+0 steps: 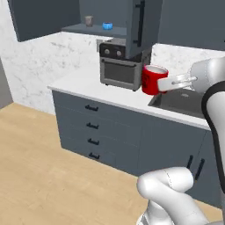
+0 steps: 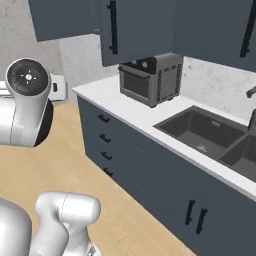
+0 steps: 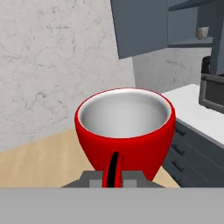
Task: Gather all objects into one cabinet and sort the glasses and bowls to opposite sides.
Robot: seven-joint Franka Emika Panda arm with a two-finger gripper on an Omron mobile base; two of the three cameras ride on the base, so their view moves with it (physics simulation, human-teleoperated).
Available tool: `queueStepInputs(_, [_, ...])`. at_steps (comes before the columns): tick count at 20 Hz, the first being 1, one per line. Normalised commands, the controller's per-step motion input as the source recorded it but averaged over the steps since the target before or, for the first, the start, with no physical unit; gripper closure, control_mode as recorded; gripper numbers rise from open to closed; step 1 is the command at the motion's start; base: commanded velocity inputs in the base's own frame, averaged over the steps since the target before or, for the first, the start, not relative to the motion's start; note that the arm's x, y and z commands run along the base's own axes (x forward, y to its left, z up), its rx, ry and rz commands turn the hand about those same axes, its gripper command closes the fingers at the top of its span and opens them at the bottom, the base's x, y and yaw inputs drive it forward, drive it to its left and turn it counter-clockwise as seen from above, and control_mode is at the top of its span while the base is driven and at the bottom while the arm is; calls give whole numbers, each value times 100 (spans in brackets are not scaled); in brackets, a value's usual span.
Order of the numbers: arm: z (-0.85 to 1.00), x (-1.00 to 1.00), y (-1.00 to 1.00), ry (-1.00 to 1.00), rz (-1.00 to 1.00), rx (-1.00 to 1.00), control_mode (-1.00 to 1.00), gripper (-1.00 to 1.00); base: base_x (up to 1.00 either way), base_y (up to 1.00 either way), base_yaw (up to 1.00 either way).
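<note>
The red mug [image 1: 153, 79] is held in the air in front of the counter [image 1: 88, 85], level with the toaster oven [image 1: 121, 66] in the left base view and well below the open wall cabinet [image 1: 110, 17]. It is carried by the tool [image 1: 169, 83], whose jaws are closed tight on the mug's handle side; in the hand view the red handle [image 3: 113, 168] is seen standing between the two dark tips, so the mug is kept upright with its mouth facing up. This upright hold is judged to suit a lift to the shelf [image 1: 94, 30], where the taupe mug [image 1: 88, 20] and the blue cup [image 1: 107, 26] are already set, a little apart from each other. The red mug is therefore taken to be on its way to join them on the mugs' side of the cabinet, with a rise and a reach to the left still called for. The cabinet door [image 1: 137, 26] hangs open just above the toaster oven and is judged to be the thing most likely to be struck on the way up.

The mug is glossy red outside and pale grey-white inside, round-bellied, with a wide mouth and a thin rim. It appears empty.
</note>
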Motion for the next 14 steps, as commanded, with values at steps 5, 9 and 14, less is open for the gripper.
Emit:
queueStepInputs(5, [0, 0, 0, 0, 0, 0, 100, 100, 100, 86, 5])
queueStepInputs(9, [0, 0, 0, 0, 0, 0, 100, 100, 100, 96, -12])
queueStepInputs(14, [0, 0, 0, 0, 0, 0, 100, 100, 100, 58, -43])
